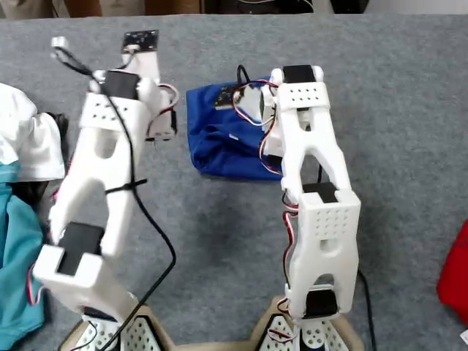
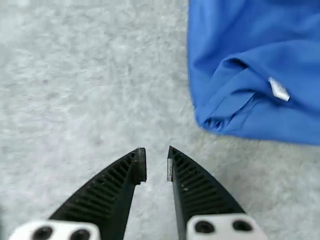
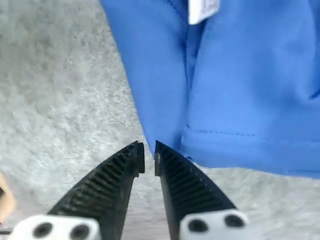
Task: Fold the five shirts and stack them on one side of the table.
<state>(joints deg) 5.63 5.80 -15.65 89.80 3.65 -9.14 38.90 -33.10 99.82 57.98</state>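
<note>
Mid-table, between both arms: blue shirt (image 1: 219, 146), lying in a rough folded square with its label showing. Left gripper (image 2: 156, 165) just beside its edge, over bare table (image 2: 75, 75) — jaws parted a little, empty. Right gripper (image 3: 150, 152) at the hem, jaws a sliver apart, seemingly pinching nothing, though hard to be sure with tips this close to cloth. Likely step: finishing or shifting this fold. Best done by taking every layer at the hem, gripping both sides together, staying low and dragging flat to keep the fold intact. For holding, just the table — white shirt (image 1: 25, 135) and teal shirt (image 1: 14, 241) heaped unfolded at the left arm's edge, red shirt (image 1: 457, 278) at the opposite edge.
</note>
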